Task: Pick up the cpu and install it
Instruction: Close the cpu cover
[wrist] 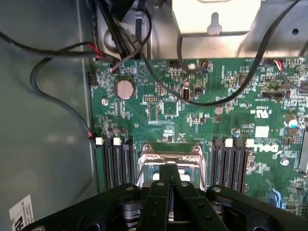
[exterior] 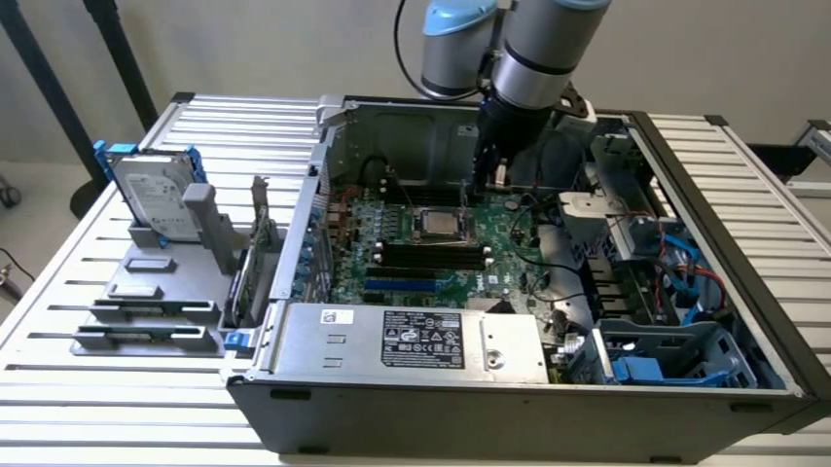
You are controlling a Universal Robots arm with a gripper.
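- We see the motherboard [exterior: 500,268] in green, speckled with small silver and black parts.
- The cpu [exterior: 442,226] has a dull silver top inside a darker rim.
- The fingers [wrist: 156,202] are matte black.
- The arm [exterior: 539,58] is silver-grey, with a pale blue cap [exterior: 457,17].
- The hard drive [exterior: 154,195] is silver with a white label and blue rails.
- The power supply [exterior: 325,341] is silver, and its black label carries white print.
- The memory slots [exterior: 422,258] are black, and one expansion slot [exterior: 409,285] is blue.
- The tabletop [exterior: 53,321] is white, striped by parallel ribs.
- The case [exterior: 520,413] is grey.
- The cables [wrist: 57,101] are black, and we see a red wire among them.
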